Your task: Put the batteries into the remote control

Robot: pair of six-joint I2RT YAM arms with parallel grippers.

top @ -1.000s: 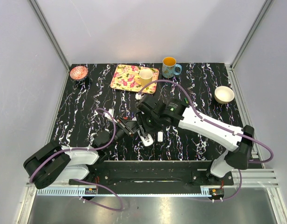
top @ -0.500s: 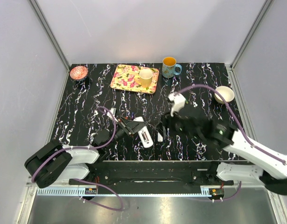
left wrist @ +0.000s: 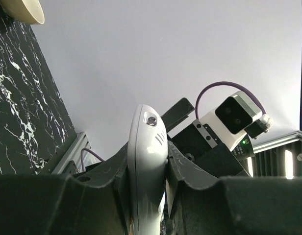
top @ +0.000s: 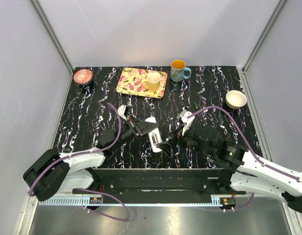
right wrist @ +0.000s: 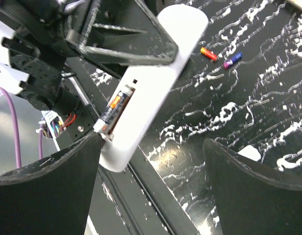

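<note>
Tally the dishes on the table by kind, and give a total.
Bowls: 2 (pink bowl, white bowl)
Cups: 2 (yellow cup, blue mug)
Trays: 1 (floral tray)
Total: 5

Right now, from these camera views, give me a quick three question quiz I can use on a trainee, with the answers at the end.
1. True or false: the left fingers are shut on the remote control.
2. In the right wrist view, how many loose batteries lie on the table? A none, B two, C five.
3. Short answer: what is seated in the remote control in the right wrist view?

Key: 1 true. 2 B. 3 one battery.
</note>
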